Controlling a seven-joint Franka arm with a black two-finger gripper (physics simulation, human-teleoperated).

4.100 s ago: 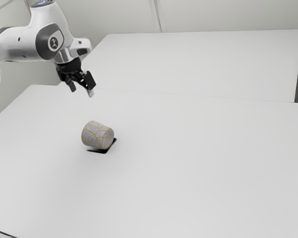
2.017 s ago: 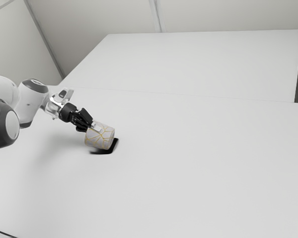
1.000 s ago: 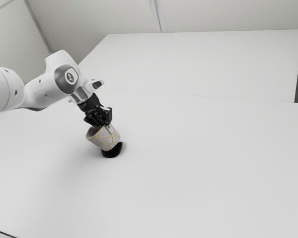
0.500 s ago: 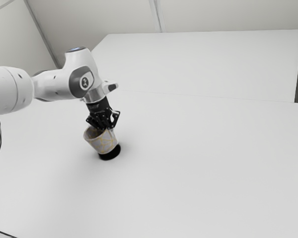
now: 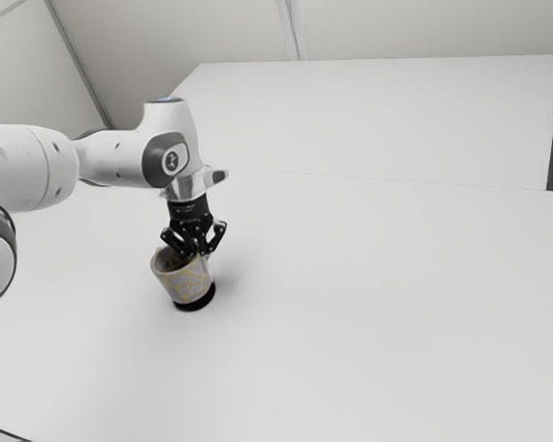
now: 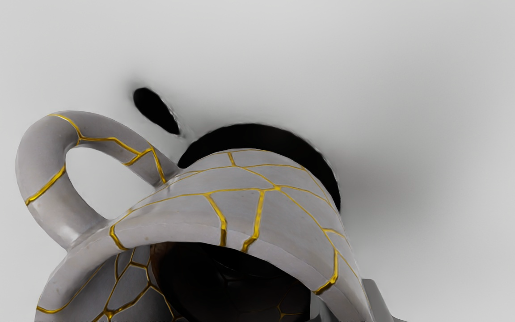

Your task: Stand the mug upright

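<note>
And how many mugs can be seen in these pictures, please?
1. The gray mug with gold crack-like lines is at the gripper, toward the exterior view's left side of the white table. No other is hidden behind the arm.

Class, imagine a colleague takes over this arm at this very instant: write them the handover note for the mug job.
Gripper: shut on the mug's wall at the rim, one finger inside and one outside.
Mug: over the table, mouth mostly up but leaning toward the exterior view's left; the handle is clear of the fingers. I can't tell whether the base touches.
Done: mug gripped, close to upright.
Left: take out the remaining tilt, seat the base flat, open the fingers, then back away, probably best straight up since one finger is inside.
</note>
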